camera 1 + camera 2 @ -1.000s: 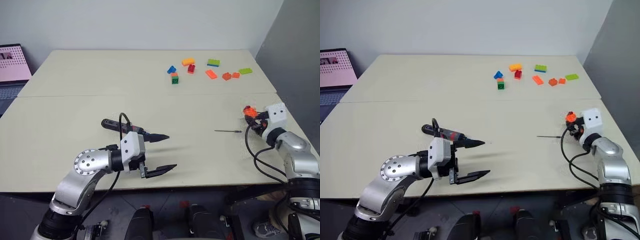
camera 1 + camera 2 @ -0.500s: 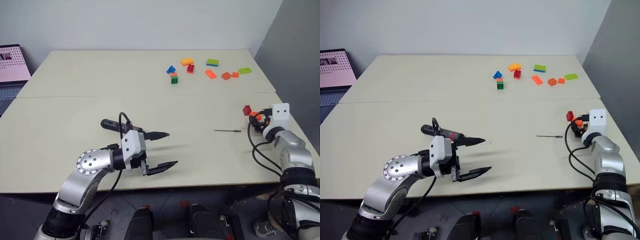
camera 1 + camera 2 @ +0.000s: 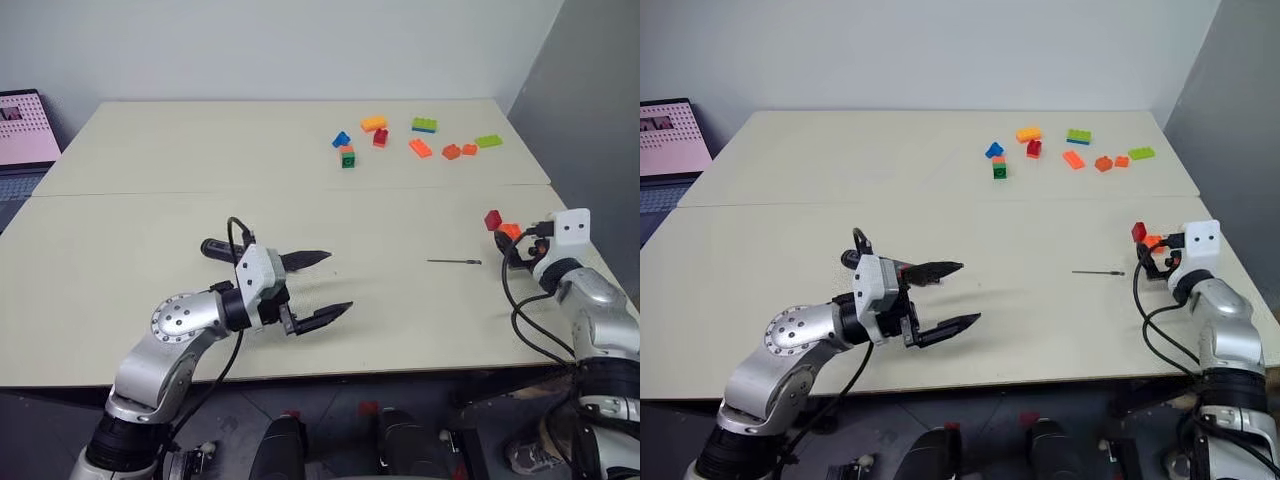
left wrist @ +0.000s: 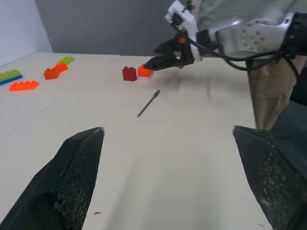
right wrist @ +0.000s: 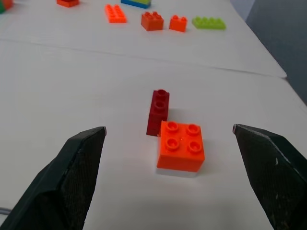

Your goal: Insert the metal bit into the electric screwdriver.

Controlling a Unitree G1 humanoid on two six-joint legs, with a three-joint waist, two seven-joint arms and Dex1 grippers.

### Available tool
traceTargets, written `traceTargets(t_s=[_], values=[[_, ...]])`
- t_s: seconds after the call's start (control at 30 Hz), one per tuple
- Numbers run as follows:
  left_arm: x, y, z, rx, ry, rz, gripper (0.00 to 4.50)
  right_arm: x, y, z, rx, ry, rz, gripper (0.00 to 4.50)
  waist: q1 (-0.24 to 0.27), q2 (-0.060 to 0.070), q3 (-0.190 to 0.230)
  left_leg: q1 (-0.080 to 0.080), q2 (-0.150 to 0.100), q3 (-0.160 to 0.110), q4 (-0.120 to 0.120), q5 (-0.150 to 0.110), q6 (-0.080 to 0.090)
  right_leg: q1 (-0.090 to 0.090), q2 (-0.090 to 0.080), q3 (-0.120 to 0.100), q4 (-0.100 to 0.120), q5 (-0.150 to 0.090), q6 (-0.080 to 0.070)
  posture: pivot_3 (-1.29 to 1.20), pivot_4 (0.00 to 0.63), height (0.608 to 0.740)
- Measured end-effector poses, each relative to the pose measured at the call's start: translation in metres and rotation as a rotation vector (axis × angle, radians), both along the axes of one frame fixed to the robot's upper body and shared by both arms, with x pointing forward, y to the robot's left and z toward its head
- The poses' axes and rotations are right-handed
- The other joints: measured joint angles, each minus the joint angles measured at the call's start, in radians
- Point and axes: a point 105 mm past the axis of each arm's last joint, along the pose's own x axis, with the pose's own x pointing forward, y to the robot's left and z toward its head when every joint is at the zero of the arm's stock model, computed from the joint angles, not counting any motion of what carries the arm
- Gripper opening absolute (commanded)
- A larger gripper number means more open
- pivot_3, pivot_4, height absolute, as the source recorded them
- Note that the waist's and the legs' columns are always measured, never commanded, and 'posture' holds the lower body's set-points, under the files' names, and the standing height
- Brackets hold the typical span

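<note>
even, soft overhead light; faint shadows; wrist views perhaps slightly blurred.

You won't find any readable text, label, brand, number or sign here; the laptop screen [image 3: 25,125] at the edge shows nothing you can read.

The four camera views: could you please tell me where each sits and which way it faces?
Left eye, right eye: on the head, looking forward and down over the table; both arms show, left gripper open beside the screwdriver.
Left wrist: between its open fingers, across the table toward the bit and right gripper.
Right wrist: between its open fingers, at the red brick and orange brick.
Shared: both wrist views show those two bricks.
</note>
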Motion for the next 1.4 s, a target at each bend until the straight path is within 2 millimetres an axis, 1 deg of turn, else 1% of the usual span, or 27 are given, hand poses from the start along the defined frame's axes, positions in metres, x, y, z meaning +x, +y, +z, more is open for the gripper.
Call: traceTargets(t_s=[0.07, 0.17, 0.2, 0.23, 0.3, 0.33, 0.37, 0.43, 0.5, 0.6, 0.73, 0.8, 0.93, 1.03, 1.13, 1.27, 1.4], values=[[0.002, 0.005, 0.0, 0.02, 0.005, 0.019, 4.5, -0.006, 0.003, 0.013, -0.048, -0.033, 0.043, 4.46, 0.0, 0.0, 0.0, 0.0, 0.0, 0.0, 0.0, 0.0, 0.0, 0.0, 0.0, 0.0, 0.0, -0.001, -0.001, 0.0, 0.15, 0.74], [0.005, 0.014, -0.002, 0.072, 0.024, 0.054, 4.5, -0.014, 0.013, 0.026, -0.09, -0.064, 0.13, 4.46, -0.001, 0.0, 0.0, 0.0, 0.0, 0.0, 0.0, 0.0, 0.0, 0.0, 0.0, 0.0, 0.0, -0.001, -0.002, 0.0, 0.15, 0.74], [0.006, 0.016, -0.003, 0.087, 0.03, 0.053, 4.5, -0.018, 0.018, 0.027, -0.092, -0.063, 0.164, 4.46, -0.001, 0.0, 0.0, 0.0, 0.0, 0.0, 0.0, 0.0, 0.0, 0.0, 0.0, 0.0, 0.0, -0.001, -0.002, 0.0, 0.15, 0.74], [0.007, 0.019, -0.003, 0.123, 0.035, 0.057, 4.5, -0.023, 0.026, 0.026, -0.103, -0.052, 0.218, 4.46, -0.001, 0.0, 0.0, 0.0, 0.0, -0.001, 0.0, 0.0, 0.0, 0.0, 0.0, -0.001, 0.0, -0.001, -0.003, 0.0, 0.15, 0.74], [0.015, 0.033, -0.005, 0.226, 0.031, 0.079, 4.5, -0.037, 0.047, 0.026, -0.13, -0.02, 0.354, 4.46, 0.0, 0.0, 0.0, 0.0, 0.0, -0.001, 0.0, 0.0, 0.0, 0.0, 0.0, -0.001, 0.0, -0.002, -0.003, 0.0, 0.15, 0.74], [0.023, 0.045, -0.004, 0.301, 0.016, 0.1, 4.5, -0.048, 0.066, 0.026, -0.155, 0.009, 0.47, 4.46, 0.0, 0.0, 0.0, 0.0, 0.0, -0.001, 0.0, 0.0, 0.0, 0.0, 0.0, -0.001, 0.0, -0.002, -0.003, 0.0, 0.15, 0.74], [0.027, 0.049, -0.002, 0.331, 0.004, 0.103, 4.5, -0.053, 0.075, 0.027, -0.165, 0.026, 0.525, 4.46, 0.0, 0.0, 0.0, 0.0, 0.0, -0.001, 0.0, 0.0, 0.0, 0.0, 0.0, -0.001, 0.0, -0.002, -0.003, 0.0, 0.15, 0.74], [0.038, 0.059, 0.002, 0.431, -0.02, 0.112, 4.5, -0.07, 0.102, 0.029, -0.186, 0.07, 0.684, 4.46, 0.0, 0.0, 0.0, 0.0, 0.0, -0.001, 0.0, 0.0, 0.0, 0.0, 0.0, -0.001, -0.001, -0.002, -0.003, 0.0, 0.15, 0.74], [0.045, 0.065, 0.004, 0.507, -0.028, 0.103, 4.5, -0.079, 0.119, 0.031, -0.179, 0.087, 0.773, 4.46, 0.001, 0.0, 0.0, 0.0, 0.0, -0.001, 0.0, 0.0, 0.0, 0.0, 0.0, -0.001, -0.001, -0.002, -0.003, 0.0, 0.15, 0.74], [0.055, 0.071, 0.002, 0.649, -0.008, 0.042, 4.5, -0.091, 0.141, 0.031, -0.155, 0.122, 0.875, 4.46, 0.003, -0.001, 0.001, -0.002, 0.0, -0.001, -0.001, 0.0, 0.0, -0.001, 0.0, -0.001, -0.002, -0.002, -0.003, 0.0, 0.15, 0.74], [0.074, 0.075, 0.011, 0.801, -0.054, -0.021, 4.5, -0.11, 0.158, 0.026, -0.171, 0.191, 0.987, 4.46, 0.017, -0.002, 0.001, -0.004, 0.0, -0.002, -0.001, 0.0, 0.0, -0.002, 0.0, -0.003, -0.003, -0.002, -0.003, 0.0, 0.15, 0.74], [0.078, 0.079, 0.013, 0.839, -0.064, -0.034, 4.5, -0.115, 0.163, 0.024, -0.168, 0.206, 1.008, 4.46, 0.019, -0.002, 0.001, -0.004, 0.0, -0.001, -0.001, 0.0, 0.0, -0.002, 0.0, -0.002, -0.004, -0.002, -0.003, 0.0, 0.15, 0.74], [0.094, 0.08, -0.002, 0.973, -0.053, -0.113, 4.5, -0.118, 0.166, 0.018, -0.124, 0.238, 0.994, 4.46, 0.021, -0.002, 0.001, -0.005, 0.0, -0.002, -0.001, 0.0, 0.0, -0.002, 0.0, -0.003, -0.004, -0.002, -0.003, 0.0, 0.15, 0.74], [0.102, 0.073, -0.011, 1.021, -0.04, -0.169, 4.5, -0.124, 0.174, 0.021, -0.101, 0.23, 1.02, 4.46, 0.021, -0.002, 0.002, -0.005, 0.0, -0.002, 0.0, 0.0, 0.0, -0.002, 0.0, -0.004, -0.003, -0.002, -0.003, 0.0, 0.15, 0.74], [0.105, 0.071, -0.02, 1.049, -0.032, -0.2, 4.5, -0.127, 0.176, 0.022, -0.093, 0.231, 1.023, 4.46, 0.019, -0.002, 0.002, -0.006, 0.0, -0.002, 0.0, 0.0, 0.0, -0.002, 0.0, -0.003, -0.003, -0.002, -0.003, 0.0, 0.15, 0.74], [0.112, 0.062, -0.028, 1.065, -0.031, -0.229, 4.5, -0.128, 0.177, 0.022, -0.089, 0.232, 1.017, 4.46, 0.02, -0.003, 0.002, -0.006, 0.0, -0.003, 0.0, 0.0, 0.0, -0.002, 0.0, -0.004, -0.003, 0.0, 0.0, 0.0, 0.15, 0.74], [0.116, 0.062, -0.032, 1.092, -0.029, -0.244, 4.5, -0.131, 0.178, 0.023, -0.08, 0.234, 1.019, 4.46, 0.019, -0.003, 0.002, -0.006, 0.0, -0.003, 0.0, 0.0, 0.0, -0.002, 0.0, -0.004, -0.003, 0.0, 0.001, 0.0, 0.15, 0.74]])
